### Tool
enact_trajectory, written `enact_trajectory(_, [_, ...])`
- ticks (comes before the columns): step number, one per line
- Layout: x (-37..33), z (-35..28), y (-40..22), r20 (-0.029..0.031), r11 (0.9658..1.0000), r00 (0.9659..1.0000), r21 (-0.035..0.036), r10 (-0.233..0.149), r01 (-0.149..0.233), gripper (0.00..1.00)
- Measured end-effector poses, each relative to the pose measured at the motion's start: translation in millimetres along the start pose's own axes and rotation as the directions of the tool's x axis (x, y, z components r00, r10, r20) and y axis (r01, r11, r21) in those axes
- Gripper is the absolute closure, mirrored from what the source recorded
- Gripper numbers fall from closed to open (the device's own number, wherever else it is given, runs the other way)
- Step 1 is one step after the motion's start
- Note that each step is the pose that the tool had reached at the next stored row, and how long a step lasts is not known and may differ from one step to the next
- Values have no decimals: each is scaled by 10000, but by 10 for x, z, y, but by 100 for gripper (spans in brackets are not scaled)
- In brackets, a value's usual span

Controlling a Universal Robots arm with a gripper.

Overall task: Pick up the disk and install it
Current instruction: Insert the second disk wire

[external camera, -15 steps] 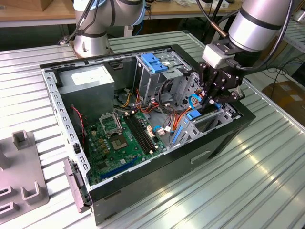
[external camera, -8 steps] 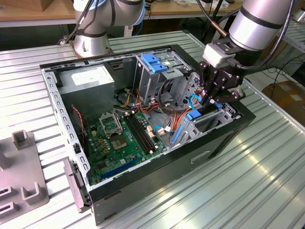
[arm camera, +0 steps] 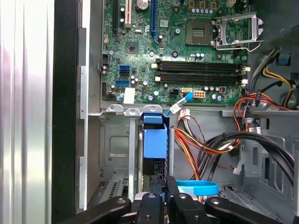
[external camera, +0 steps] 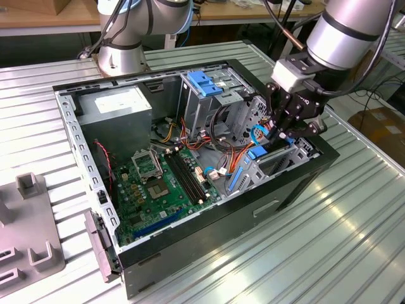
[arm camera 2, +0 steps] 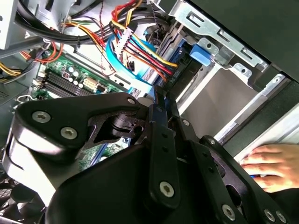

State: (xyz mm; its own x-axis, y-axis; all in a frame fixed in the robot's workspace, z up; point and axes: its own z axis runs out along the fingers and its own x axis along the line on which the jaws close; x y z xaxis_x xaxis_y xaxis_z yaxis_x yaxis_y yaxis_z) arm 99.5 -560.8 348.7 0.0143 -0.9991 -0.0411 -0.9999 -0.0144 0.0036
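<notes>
The disk [arm camera: 154, 140] stands on edge in a metal bay slot at the front corner of the open computer case [external camera: 304, 183], its bright blue carrier facing the first wrist camera. In the exterior view the blue carrier of the disk [external camera: 256, 155] shows low in the case, on the exterior view's right. My gripper [external camera: 278, 134] reaches down into that corner from above. In both wrist views the black fingers [arm camera: 156, 198] sit close together on the disk's near edge, so the gripper [arm camera: 164, 186] is shut on it. The fingers [arm camera 2: 159, 100] lie beside the coloured cables.
Bundles of red, yellow and blue cables [external camera: 221, 152] crowd the space beside the bay. The green motherboard [external camera: 158, 183] lies on the case floor. A metal drive cage with a blue latch [external camera: 205, 82] stands behind. A hand [arm camera 2: 268, 163] rests near the case. A grey fixture [external camera: 25, 221] sits at the exterior view's left.
</notes>
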Motion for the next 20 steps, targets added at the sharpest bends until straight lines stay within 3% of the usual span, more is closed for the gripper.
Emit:
enact_trajectory(1, [6, 0, 0, 57, 10000, 10000, 1, 0, 0, 84])
enact_trajectory(3, [15, -1, 0, 91, 10000, 10000, 1, -1, 1, 84])
enact_trajectory(20, [42, 22, 1, 108, 10000, 9999, 2, -1, 1, 84])
